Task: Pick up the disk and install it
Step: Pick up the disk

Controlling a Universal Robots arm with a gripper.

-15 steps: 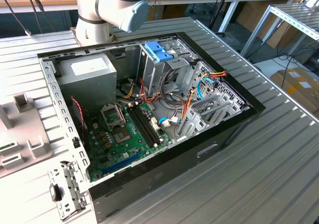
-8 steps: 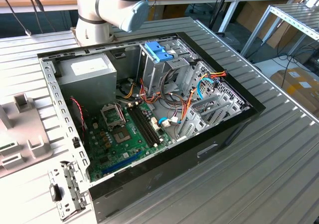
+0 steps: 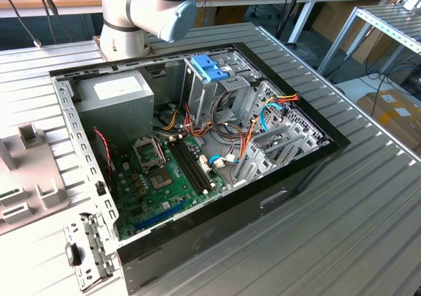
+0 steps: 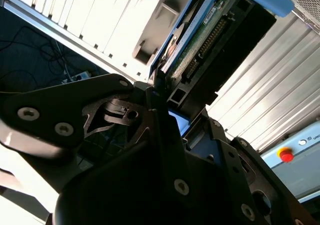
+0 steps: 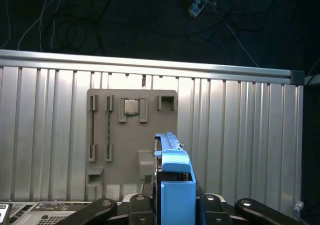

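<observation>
**Item:** the disk [image 5: 172,167]. It has a dark body with bright blue rails along its edges and a blue tab at the end. In the second wrist view we also note a green circuit board and a connector row on one face.

**Location:** in the gripper [image 5: 172,207], raised clear of the ribbed metal table [image 5: 240,135]. A grey fixture plate [image 5: 132,135] lies on the table beyond it and carries a small square chip [image 5: 131,106].

**Grip:** the fingers are closed against the disk from both sides. As far as we can tell they bear on the blue rails, and they hold nothing else.

**Surroundings, exterior view:**
- the open computer case [image 3: 332,141]
- a tall grey drive cage [image 3: 200,102] topped by a lighter blue bracket [image 3: 209,68]
- loose cables [image 3: 247,138] just beside the cage
- the motherboard [image 3: 161,177] on the case floor

**Hazards, in our judgement:**
- The smooth plastic rails may let the disk tilt or slip under a sideways load.
- A disk that enters the cage askew could jam on its guides or strike the blue bracket.
- The cables could snag a rail tab or be pinched behind the connector row.
- A dropped disk would land on the table.
</observation>
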